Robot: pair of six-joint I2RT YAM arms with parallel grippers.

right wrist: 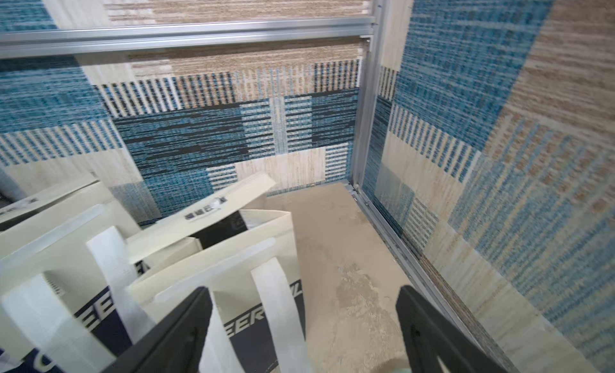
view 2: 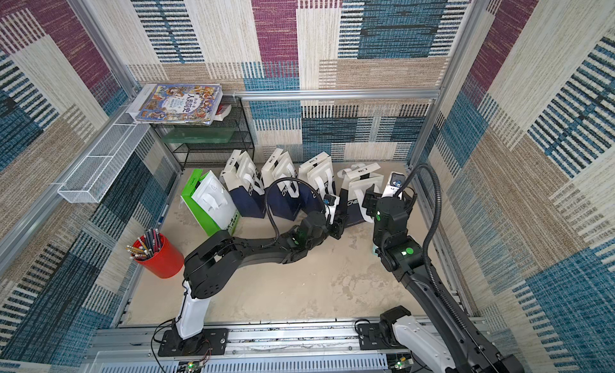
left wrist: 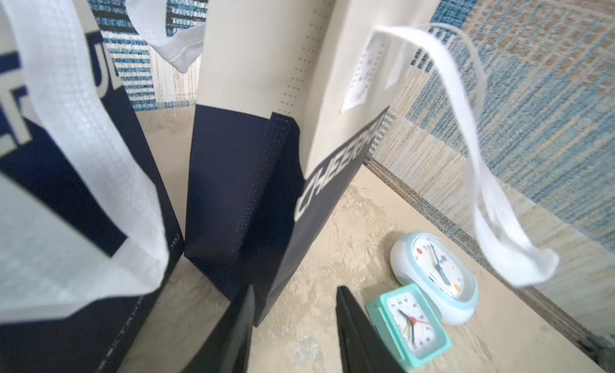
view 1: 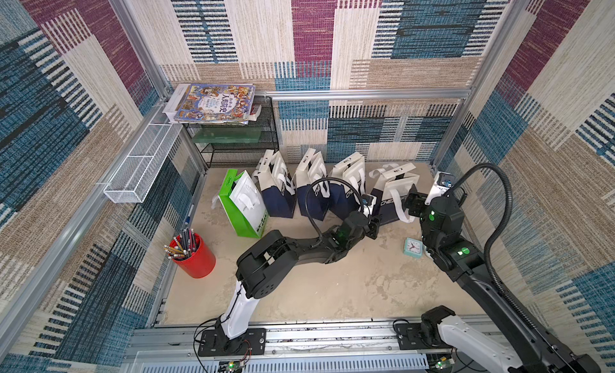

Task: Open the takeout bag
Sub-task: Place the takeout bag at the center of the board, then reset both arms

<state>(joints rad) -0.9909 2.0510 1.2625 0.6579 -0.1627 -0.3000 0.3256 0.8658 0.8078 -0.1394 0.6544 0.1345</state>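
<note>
Now our left gripper (left wrist: 296, 289) stands with its jaws apart. The lower corner of the takeout bag (left wrist: 332, 121) sits between them, unpinched. Just beside one finger sits a mint clock (left wrist: 411, 324). Our right gripper (right wrist: 303, 289), jaws spread wide, hovers at the bag's half-open top, its front handle (right wrist: 281, 304) just ahead of the fingers.

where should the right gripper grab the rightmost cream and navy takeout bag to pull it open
Probably the front panel's top rim of the takeout bag, between its two white handle straps, coming from above. The back panel leans away from it, leaving a dark gap that one finger of the open right gripper could slip into.
</note>
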